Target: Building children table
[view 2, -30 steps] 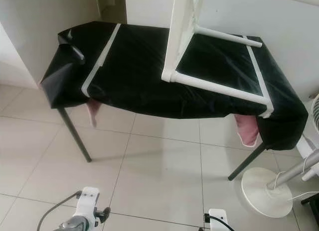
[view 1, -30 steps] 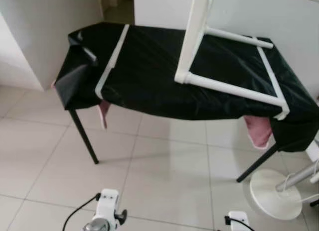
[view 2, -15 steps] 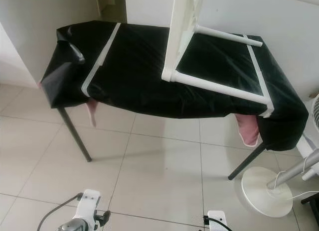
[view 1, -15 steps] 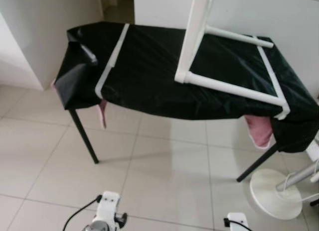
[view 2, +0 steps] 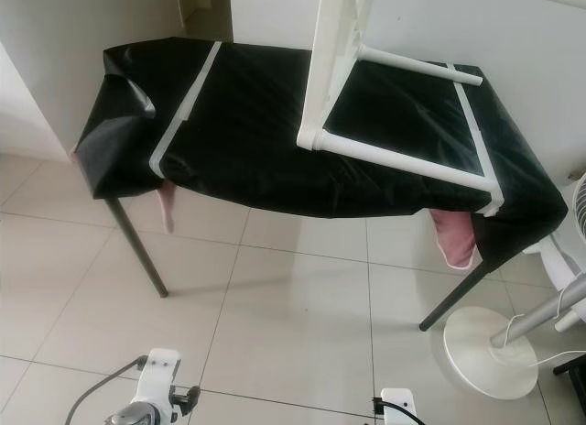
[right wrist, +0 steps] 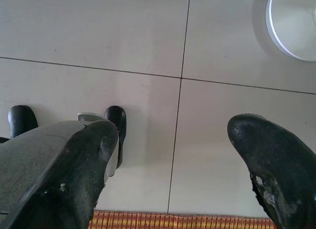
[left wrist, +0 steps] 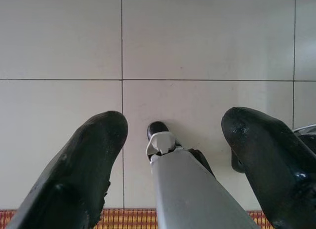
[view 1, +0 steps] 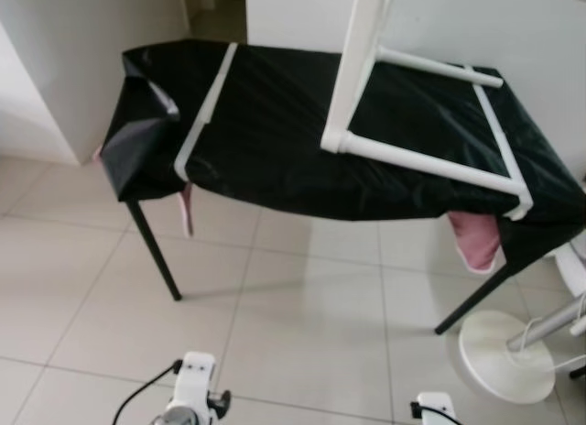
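Much open floor (view 1: 302,324) before table (view 1: 275,132)

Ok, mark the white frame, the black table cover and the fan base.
white frame (view 1: 417,163): left eye view, its near bar.
black table cover (view 1: 265,132): left eye view, its top, mid-table.
fan base (view 2: 485,352): right eye view, its round plate.

A room in a home: pale glazed floor tiles (view 1: 302,306), plain white walls (view 1: 82,68) and a doorway (view 1: 215,8) at the back. A worktop (view 1: 275,132) draped in black sheeting stands ahead, with a pedestal fan's round white base (view 2: 490,352) beside it and a woven mat's edge (right wrist: 173,220) underfoot.
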